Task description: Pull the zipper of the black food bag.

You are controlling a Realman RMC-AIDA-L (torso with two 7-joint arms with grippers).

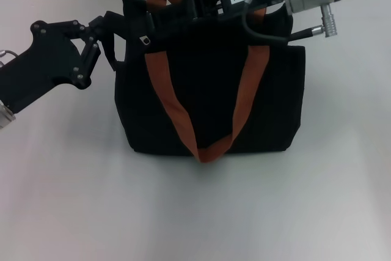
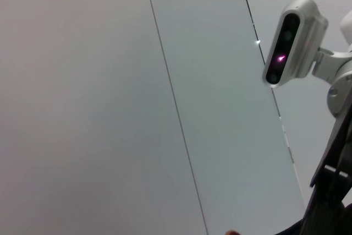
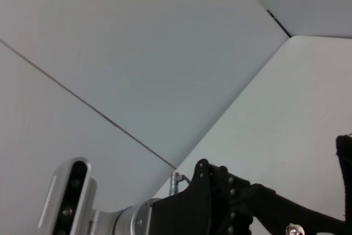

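The black food bag [image 1: 211, 99] stands upright in the middle of the white table [image 1: 195, 212], its orange-brown straps [image 1: 177, 111] drooping down the front. Both arms are at its top edge, but the pull has not begun yet. The left gripper [image 1: 113, 38] is clamped on the bag's upper left corner, bracing it. The right gripper [image 1: 201, 4] lies along the zip line; I cannot tell its grip. A small silver piece [image 1: 146, 40], possibly the zipper, sits near the left end.
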